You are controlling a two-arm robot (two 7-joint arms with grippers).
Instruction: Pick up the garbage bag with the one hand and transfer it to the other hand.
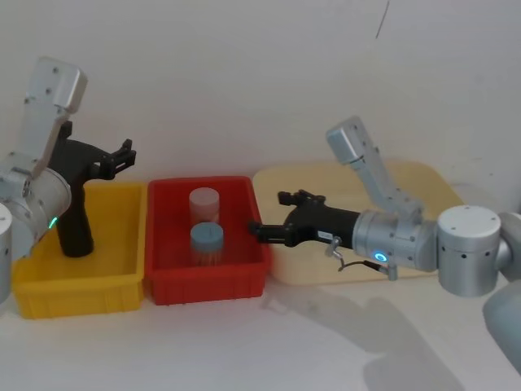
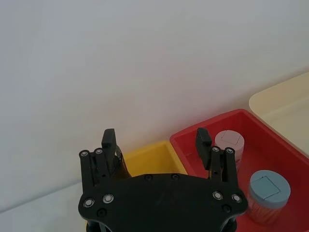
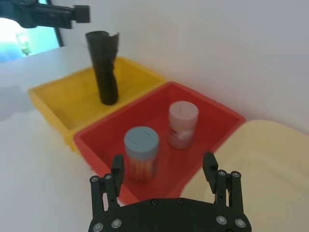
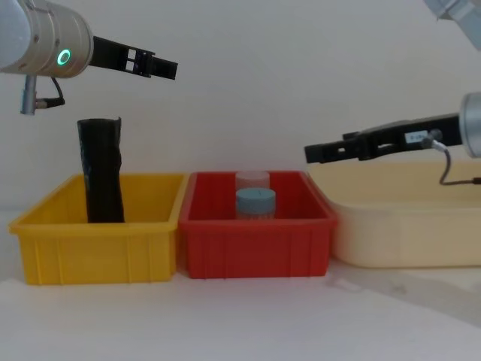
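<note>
The garbage bag (image 1: 75, 224), a black roll, stands upright in the yellow bin (image 1: 122, 285), near its left side (image 4: 101, 173) (image 3: 105, 67). My left gripper (image 1: 120, 159), on the green-ringed arm, hangs open in the air above the bin's back right part, higher than the roll's top and to its right (image 4: 154, 68) (image 2: 156, 140). Nothing is between its fingers. My right gripper (image 1: 267, 214), on the blue-ringed arm, is open and empty over the right rim of the red bin (image 1: 207, 285), pointing left (image 4: 316, 153) (image 3: 163, 164).
The red bin (image 4: 255, 241) holds a pink-lidded jar (image 1: 204, 204) and a blue-lidded jar (image 1: 206, 243). A cream tray (image 1: 407, 183) lies to the right under my right arm. A white wall stands close behind the bins.
</note>
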